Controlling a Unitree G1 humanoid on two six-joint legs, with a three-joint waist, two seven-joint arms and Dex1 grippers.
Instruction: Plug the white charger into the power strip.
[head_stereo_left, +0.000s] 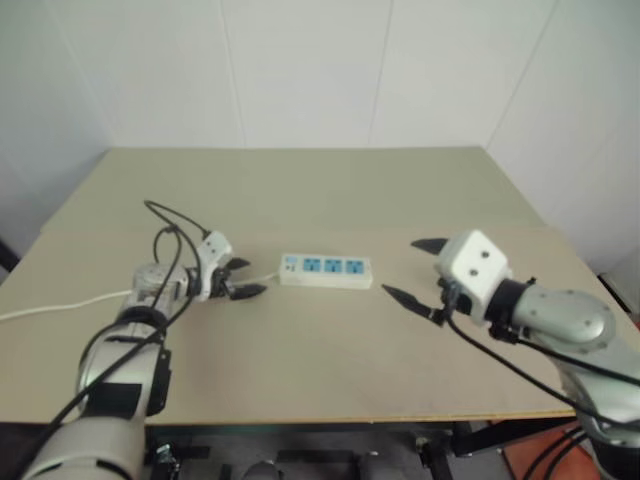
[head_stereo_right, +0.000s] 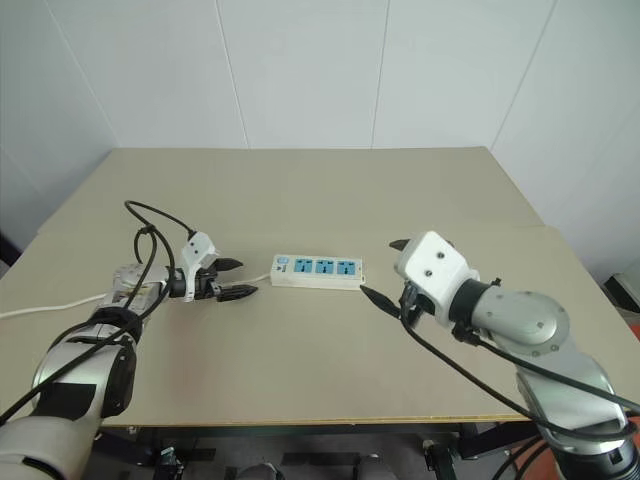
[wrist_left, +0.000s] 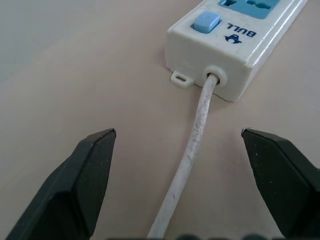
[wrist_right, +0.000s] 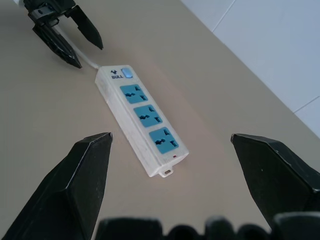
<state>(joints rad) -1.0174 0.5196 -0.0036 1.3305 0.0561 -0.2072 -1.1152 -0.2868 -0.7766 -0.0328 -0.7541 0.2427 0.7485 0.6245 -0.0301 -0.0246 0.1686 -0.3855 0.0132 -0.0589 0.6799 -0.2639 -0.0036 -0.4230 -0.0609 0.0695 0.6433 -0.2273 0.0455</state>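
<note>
Lettering on the power strip (wrist_right: 141, 119) reads "BULL", printed beside its single blue switch (wrist_left: 206, 21) — three blue outlets follow in a row. The strip lies flat mid-table (head_stereo_left: 300, 350), its white cord (wrist_left: 190, 155) running between the spread fingers of the left gripper (head_stereo_left: 238, 278). The right gripper (head_stereo_left: 415, 270) hangs released, empty, near the strip's other end.

Glossy white plastic power strip (wrist_right: 142, 122), matt beige table (head_stereo_left: 300, 340), scuffed cord (wrist_left: 192, 150)
</note>
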